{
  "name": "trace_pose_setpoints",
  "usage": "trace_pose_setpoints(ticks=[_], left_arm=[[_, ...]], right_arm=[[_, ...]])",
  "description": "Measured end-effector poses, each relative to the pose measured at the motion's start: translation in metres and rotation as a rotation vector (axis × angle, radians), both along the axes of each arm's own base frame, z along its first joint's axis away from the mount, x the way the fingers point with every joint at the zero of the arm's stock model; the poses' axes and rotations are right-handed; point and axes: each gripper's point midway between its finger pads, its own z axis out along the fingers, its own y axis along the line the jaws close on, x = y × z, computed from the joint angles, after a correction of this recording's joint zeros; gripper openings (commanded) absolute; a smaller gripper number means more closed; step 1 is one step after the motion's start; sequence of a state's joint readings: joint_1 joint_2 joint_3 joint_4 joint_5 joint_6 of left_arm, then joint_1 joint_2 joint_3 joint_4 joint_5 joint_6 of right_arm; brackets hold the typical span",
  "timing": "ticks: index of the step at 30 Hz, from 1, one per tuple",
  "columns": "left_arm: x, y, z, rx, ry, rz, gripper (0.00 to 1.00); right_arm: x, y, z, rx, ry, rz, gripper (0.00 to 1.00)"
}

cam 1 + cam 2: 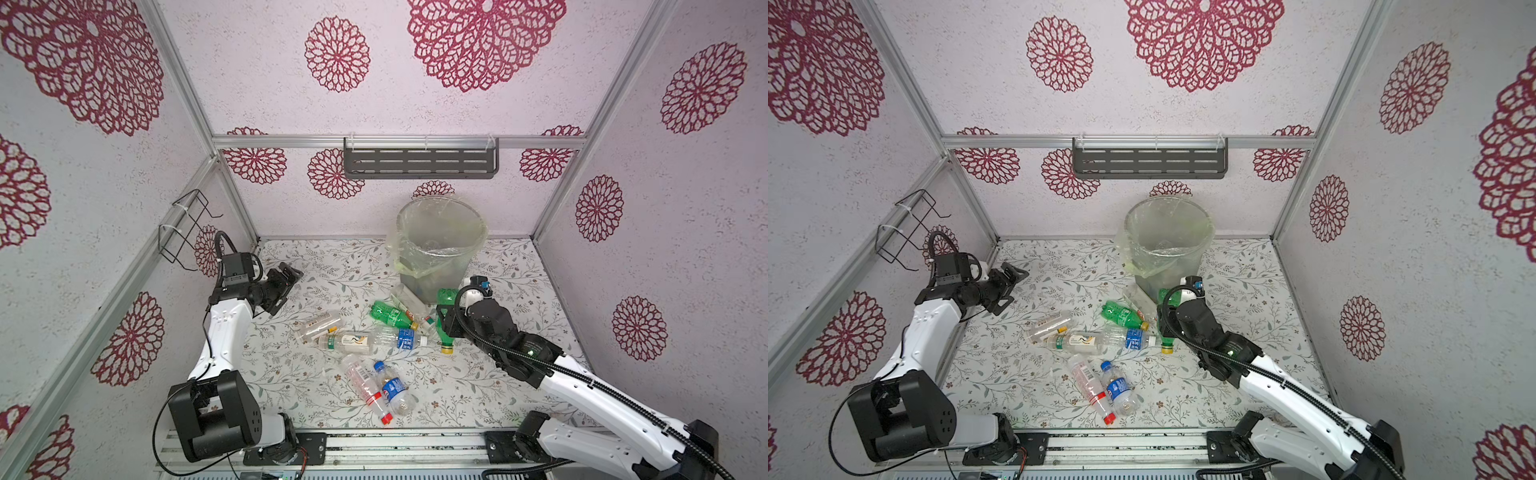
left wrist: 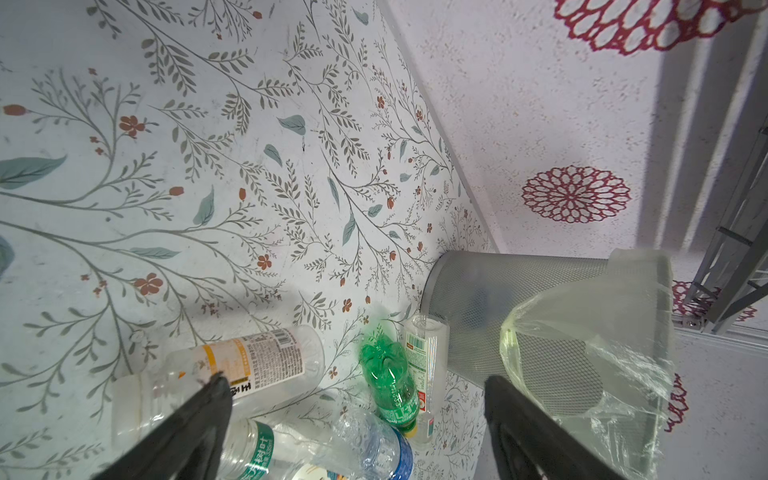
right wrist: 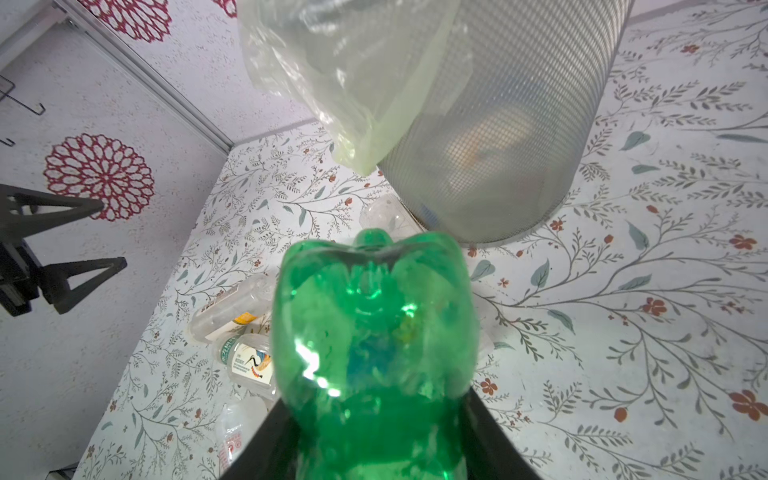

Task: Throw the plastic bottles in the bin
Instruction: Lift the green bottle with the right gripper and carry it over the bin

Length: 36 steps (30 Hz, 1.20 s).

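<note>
While hovering near the left wall, left gripper (image 1: 293,271): jaws gaping wide, gripping nothing.
Loose plastic bottles (image 1: 345,340): seven lying on the bench (image 1: 498,386), six clear, one green.
Bin (image 1: 451,272): standing at the back; contents blurring behind mesh, uncountable.
Right gripper (image 3: 376,424): jaws clamping one green bottle (image 1: 446,297), near the bin.

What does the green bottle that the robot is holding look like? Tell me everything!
The held green bottle is shiny, see-through green plastic, with a bumpy, lobed bottom and a yellow cap. The right gripper is shut on its middle, one finger on each side. Its bottom points toward the bin, which is close by, and its cap points back toward the robot. The cap does not touch the table.
</note>
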<state>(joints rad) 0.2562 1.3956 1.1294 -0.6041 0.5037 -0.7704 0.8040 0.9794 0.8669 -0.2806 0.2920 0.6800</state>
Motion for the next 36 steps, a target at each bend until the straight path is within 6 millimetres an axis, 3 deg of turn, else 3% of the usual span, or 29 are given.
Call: trace_pose_setpoints(ticks=[12,18,24,31,36], left_arm=[[0.0,0.0,0.0,0.0,0.0,0.0,0.97],[0.0,0.0,0.0,0.0,0.0,0.0,0.97],[0.0,0.0,0.0,0.0,0.0,0.0,0.97],[0.0,0.0,-0.001,-0.001,0.003,0.0,0.97],[0.001,0.0,-0.002,-0.002,0.005,0.0,0.97]], right_arm=[[0.024,-0.009,0.086,0.015,-0.163,-0.045,0.32],[0.042,-0.011,0.114,0.003,-0.21,-0.092,0.32],[0.041,-0.018,0.117,-0.001,-0.223,-0.111,0.32],[0.024,-0.036,0.103,0.01,-0.216,-0.129,0.32],[0.025,-0.038,0.11,0.016,-0.227,-0.142,0.32]])
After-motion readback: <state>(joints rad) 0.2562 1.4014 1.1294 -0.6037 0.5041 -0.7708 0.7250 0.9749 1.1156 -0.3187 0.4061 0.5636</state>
